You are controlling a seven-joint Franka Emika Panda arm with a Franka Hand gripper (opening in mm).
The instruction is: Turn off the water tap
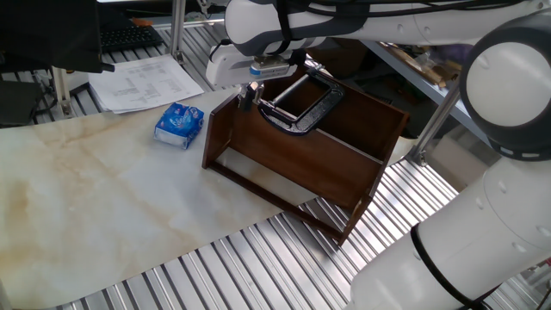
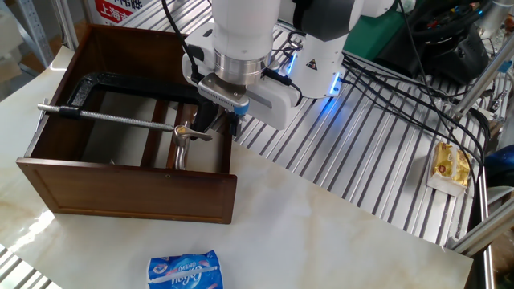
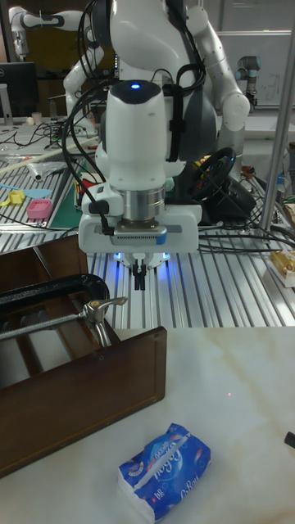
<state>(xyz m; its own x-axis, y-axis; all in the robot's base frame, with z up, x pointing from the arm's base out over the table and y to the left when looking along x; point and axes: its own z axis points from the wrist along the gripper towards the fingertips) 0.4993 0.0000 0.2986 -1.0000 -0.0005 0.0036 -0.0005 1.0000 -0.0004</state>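
The water tap [image 2: 182,143] is a small silvery faucet with a short lever [image 3: 109,304]. It stands upright in the jaw of a black C-clamp [image 2: 104,80] that lies across an open dark wooden frame [image 2: 128,191]. In the one fixed view the tap [image 1: 247,94] sits at the frame's left corner. My gripper [image 3: 141,283] hangs from the white arm just behind and beside the lever's free end, also shown in the other fixed view as the gripper [image 2: 214,124]. Its dark fingers are pressed together with nothing visible between them. Whether they touch the lever is unclear.
A blue tissue pack [image 2: 183,269] lies on the marble sheet in front of the frame. Papers [image 1: 142,82] lie at the back left. A yellow packet [image 2: 450,164] rests on the ribbed metal table at the right. Cables [image 2: 401,88] trail behind the arm.
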